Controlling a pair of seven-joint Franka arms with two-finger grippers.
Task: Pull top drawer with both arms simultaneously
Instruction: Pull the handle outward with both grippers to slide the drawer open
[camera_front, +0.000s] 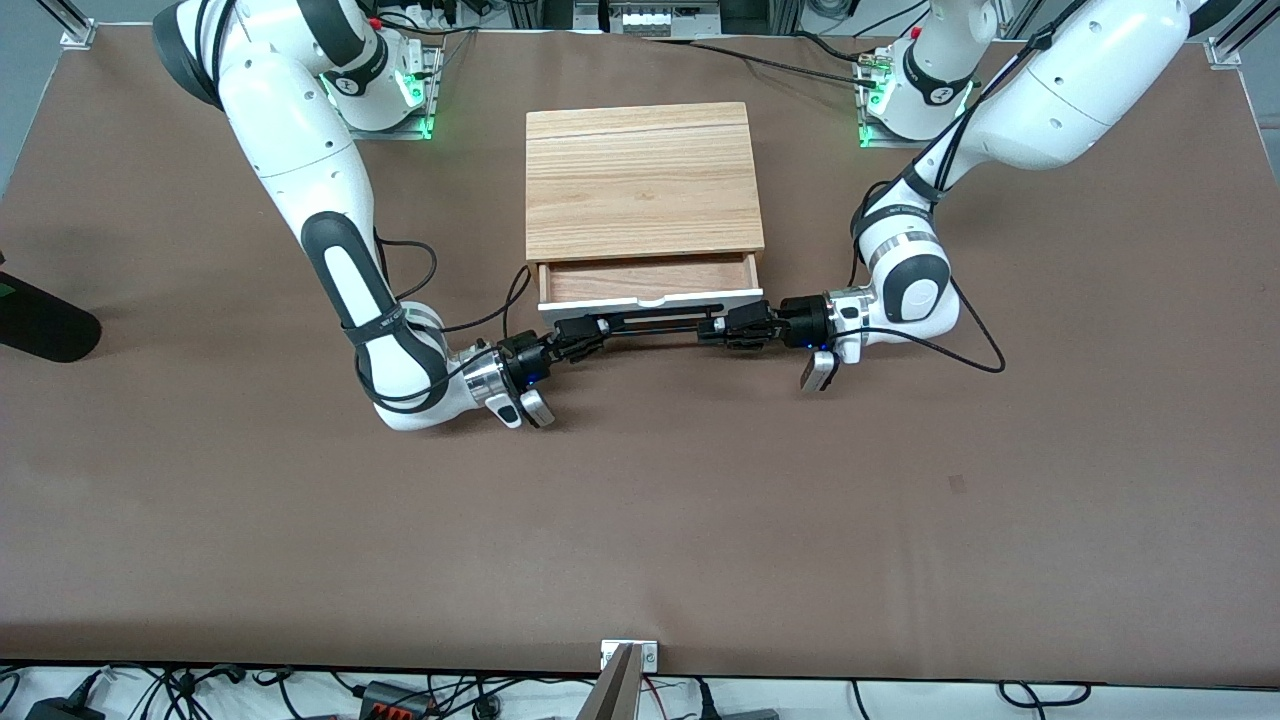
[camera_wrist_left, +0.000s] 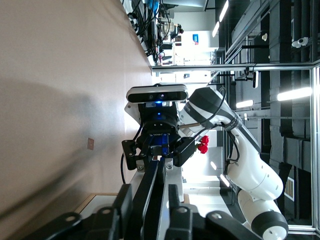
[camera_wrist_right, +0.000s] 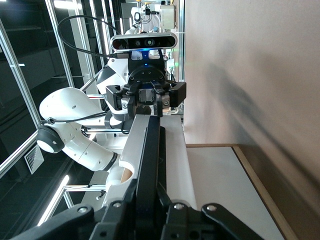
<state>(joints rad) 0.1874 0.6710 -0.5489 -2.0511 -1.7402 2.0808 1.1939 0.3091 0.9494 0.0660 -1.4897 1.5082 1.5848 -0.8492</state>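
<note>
I see shallow white-fronted top drawer (camera_front: 650, 284) partly out under wood-grain cabinet top (camera_front: 640, 180) | long black bar handle (camera_front: 655, 322) spans between grippers | left gripper (camera_front: 722, 328) open around one end, right gripper (camera_front: 590, 331) clamped on the other | pull axis: square to bar, away from cabinet.

A wide brown tabletop (camera_front: 300, 540) fills the scene, edged by tangled black cables (camera_front: 200, 688) and metal frame posts (camera_front: 70, 25).

No text, label, brand or number is legible on anything in view.
</note>
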